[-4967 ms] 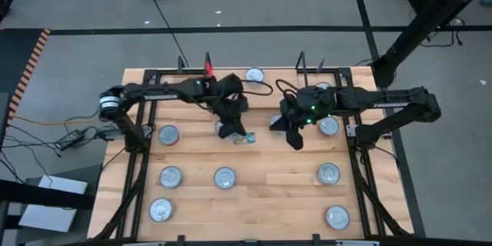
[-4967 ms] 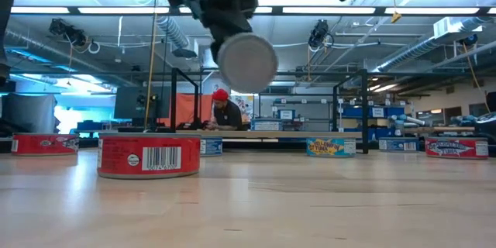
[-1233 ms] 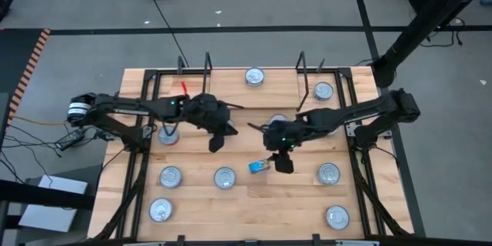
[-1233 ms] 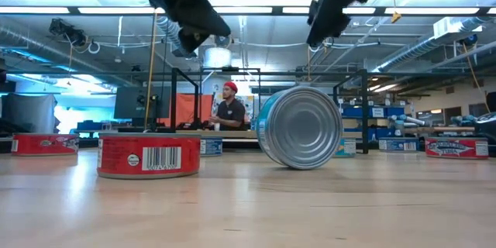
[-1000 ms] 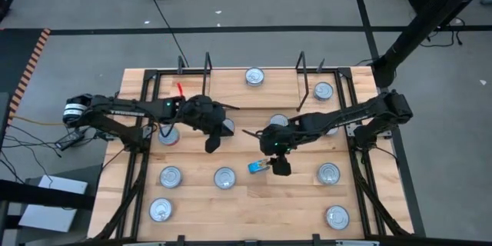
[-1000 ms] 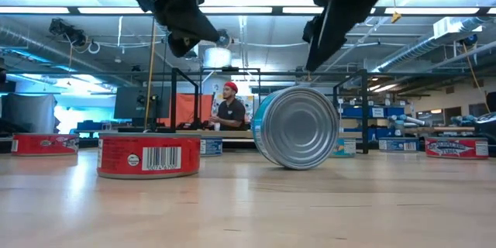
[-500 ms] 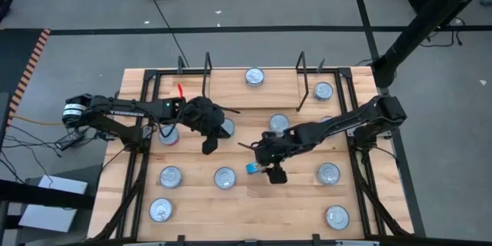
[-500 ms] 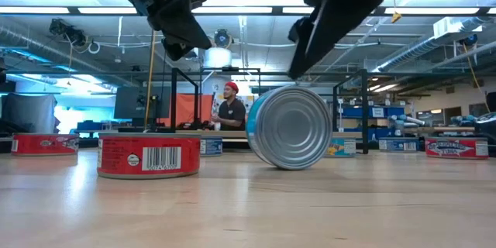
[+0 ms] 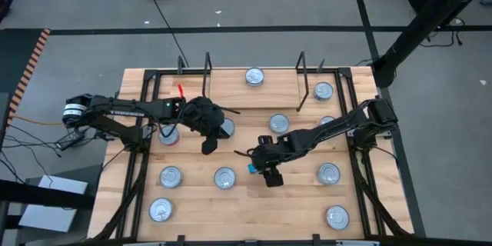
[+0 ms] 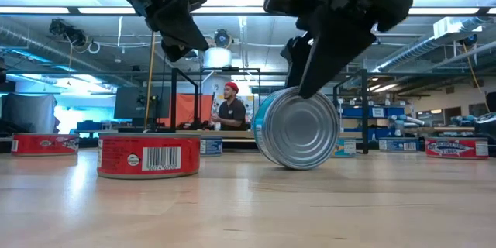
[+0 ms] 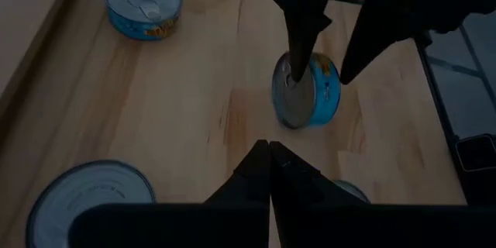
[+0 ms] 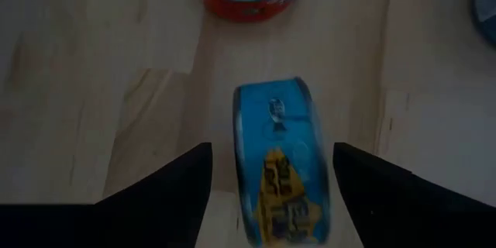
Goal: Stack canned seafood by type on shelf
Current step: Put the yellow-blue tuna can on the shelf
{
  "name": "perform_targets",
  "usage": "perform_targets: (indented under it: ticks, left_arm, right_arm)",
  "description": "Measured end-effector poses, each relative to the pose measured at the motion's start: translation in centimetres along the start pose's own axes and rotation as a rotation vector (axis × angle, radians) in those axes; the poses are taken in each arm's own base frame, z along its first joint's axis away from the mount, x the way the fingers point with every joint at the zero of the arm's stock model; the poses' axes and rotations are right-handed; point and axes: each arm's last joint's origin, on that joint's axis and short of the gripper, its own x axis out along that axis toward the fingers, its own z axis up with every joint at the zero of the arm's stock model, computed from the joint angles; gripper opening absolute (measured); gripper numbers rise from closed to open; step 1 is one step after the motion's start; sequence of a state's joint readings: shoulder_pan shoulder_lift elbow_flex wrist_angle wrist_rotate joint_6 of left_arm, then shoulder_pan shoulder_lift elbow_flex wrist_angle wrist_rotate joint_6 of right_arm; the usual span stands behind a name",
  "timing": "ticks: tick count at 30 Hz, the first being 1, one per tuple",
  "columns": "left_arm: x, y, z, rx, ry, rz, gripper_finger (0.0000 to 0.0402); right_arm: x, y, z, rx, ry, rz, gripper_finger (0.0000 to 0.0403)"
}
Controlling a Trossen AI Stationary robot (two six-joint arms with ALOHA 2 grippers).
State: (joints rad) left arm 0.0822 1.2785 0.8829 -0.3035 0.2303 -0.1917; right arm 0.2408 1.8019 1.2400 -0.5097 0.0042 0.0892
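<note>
A blue-labelled tin (image 12: 277,167) of the canned seafood stands on its rim on the table (image 9: 292,192), near the middle; it also shows in the low view as a tin on edge (image 10: 298,128). My right gripper (image 12: 271,174) hangs open over it, one finger on either side, with a gap on both sides. My left gripper (image 9: 207,147) hovers shut above the table, left of the middle. One tin (image 9: 254,75) lies flat on the shelf (image 9: 231,84) at the far edge, between two black wire uprights.
Several more tins lie flat around the table: a red one (image 10: 149,155) near the left gripper, others at the near left (image 9: 161,209), near right (image 9: 337,216) and far right (image 9: 324,90). Black frame rails (image 9: 361,177) run along both table sides.
My right gripper has come down and toward the table's near left. Its open fingers now stand on either side of the blue tin, which is still on its rim.
</note>
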Motion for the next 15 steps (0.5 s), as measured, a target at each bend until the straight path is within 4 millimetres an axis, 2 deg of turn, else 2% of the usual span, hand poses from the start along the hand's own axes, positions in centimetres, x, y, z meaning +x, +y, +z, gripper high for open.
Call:
perform_targets:
  ticks: [7,15]
  left_arm:
    - [0.00,0.03,-0.21,-0.016,0.022,-0.001,0.0007]
    - [0.01,0.01,-0.22,-0.028,0.024,-0.006,0.0007]
  right_arm:
    - [0.46,0.04,-0.10,-0.008,0.011,-0.001,0.0244]
    - [0.28,0.00,-0.16,-0.017,0.019,0.021,0.0150]
